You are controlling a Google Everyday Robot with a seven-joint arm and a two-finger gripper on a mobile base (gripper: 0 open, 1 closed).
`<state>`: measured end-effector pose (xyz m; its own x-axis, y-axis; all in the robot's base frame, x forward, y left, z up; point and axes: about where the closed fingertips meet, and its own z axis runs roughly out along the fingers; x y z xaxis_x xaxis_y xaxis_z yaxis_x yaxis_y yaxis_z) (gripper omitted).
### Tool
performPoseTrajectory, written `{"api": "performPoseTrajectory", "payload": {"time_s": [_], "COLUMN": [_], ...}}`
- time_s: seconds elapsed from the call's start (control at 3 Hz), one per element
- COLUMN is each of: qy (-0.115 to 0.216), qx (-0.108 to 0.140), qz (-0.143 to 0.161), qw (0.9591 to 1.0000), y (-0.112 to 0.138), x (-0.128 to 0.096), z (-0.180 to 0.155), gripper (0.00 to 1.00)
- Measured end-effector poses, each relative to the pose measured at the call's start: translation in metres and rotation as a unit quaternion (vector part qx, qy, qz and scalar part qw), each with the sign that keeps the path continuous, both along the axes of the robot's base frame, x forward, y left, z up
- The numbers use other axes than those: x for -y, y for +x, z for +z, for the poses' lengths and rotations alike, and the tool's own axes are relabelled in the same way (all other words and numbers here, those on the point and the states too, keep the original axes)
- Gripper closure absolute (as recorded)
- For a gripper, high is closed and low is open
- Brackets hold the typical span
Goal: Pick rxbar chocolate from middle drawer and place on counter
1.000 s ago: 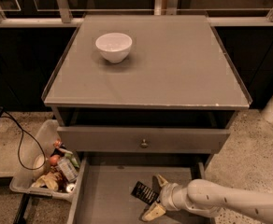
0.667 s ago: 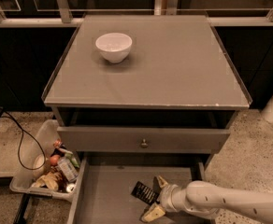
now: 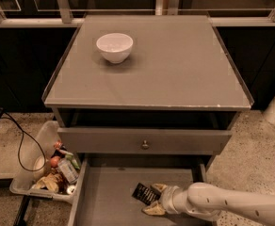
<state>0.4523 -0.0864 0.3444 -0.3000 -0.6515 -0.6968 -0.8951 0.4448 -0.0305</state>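
Black rxbar chocolate (image 3: 143,192) flat on middle drawer (image 3: 104,199) floor; hand (image 3: 149,199) fingers apart at its right end.

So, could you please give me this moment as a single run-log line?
phase: pick | gripper: open, low in middle drawer, straddling rxbar chocolate | counter: white bowl on it, bar not yet placed

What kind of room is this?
Probably a lab or test kitchen, not a home: a plain grey counter with one white bowl, a bin of clutter beside it, and a robot gripper down in the middle drawer.
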Motion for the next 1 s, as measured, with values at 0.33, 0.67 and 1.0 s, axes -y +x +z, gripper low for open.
{"api": "performPoseTrajectory", "payload": {"time_s": [0.33,0.67,1.0], "qy": [0.000,0.000,0.000], "qx": [0.000,0.000,0.000], "qz": [0.000,0.000,0.000], "qw": [1.0000,1.0000,1.0000], "y": [0.0000,0.0000,0.0000], "x": [0.0000,-0.0001,-0.0001], "z": [0.0000,0.0000,0.0000], "gripper": [0.64,0.88,1.00]}}
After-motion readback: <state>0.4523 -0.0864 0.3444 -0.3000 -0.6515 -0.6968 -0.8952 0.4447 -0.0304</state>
